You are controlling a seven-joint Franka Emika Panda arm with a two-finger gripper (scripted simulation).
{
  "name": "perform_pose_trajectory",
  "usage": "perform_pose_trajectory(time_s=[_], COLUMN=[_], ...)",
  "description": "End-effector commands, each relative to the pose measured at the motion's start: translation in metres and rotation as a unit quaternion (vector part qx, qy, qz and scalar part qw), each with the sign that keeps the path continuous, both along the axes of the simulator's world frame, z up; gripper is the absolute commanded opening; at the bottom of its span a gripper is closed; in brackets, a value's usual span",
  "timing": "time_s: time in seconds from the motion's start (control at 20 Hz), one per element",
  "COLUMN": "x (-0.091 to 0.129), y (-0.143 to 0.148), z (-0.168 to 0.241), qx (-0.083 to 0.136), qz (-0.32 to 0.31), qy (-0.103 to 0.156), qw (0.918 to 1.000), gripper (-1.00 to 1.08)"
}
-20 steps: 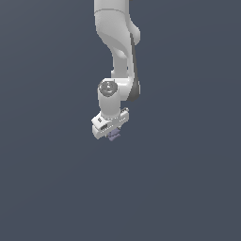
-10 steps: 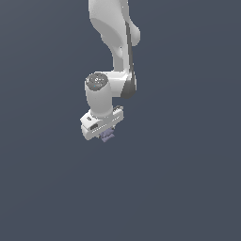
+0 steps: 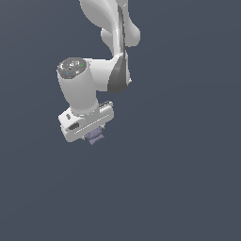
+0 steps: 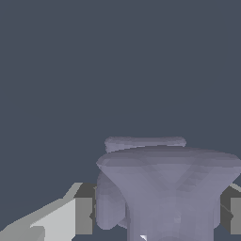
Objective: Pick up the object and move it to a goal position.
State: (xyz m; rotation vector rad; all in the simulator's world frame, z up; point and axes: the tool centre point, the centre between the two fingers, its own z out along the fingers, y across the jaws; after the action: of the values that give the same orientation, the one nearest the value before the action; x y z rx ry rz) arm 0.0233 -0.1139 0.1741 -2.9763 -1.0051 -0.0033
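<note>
Wrist view shows our fingers (image 4: 84,215) clamped on the lumpy lavender-grey block (image 4: 164,188), which we judge light, rigid, and best held across its ridged flanks.

I find no readable text, label, brand, number or sign in either view from my station. The round grey cap (image 3: 72,67) on the white arm's wrist joint carries only tiny coloured specks, too small to read as characters. The small lavender-grey ridged block (image 4: 167,188) shows bare, unmarked surfaces.
</note>
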Motion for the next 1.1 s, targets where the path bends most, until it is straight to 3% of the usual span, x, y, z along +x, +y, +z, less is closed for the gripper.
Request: perform_pose_trajectory(time_s=[0.0,0.55,1.05], x=[0.011,0.051,0.068], y=[-0.009,-0.04,-0.052], z=[0.016,0.067,0.087], qx=[0.0,0.0,0.0], qz=[0.0,0.0,0.0], qy=[0.0,0.001,0.001], qw=[1.0,1.0,1.0], gripper=[-1.0,-1.0,-1.0])
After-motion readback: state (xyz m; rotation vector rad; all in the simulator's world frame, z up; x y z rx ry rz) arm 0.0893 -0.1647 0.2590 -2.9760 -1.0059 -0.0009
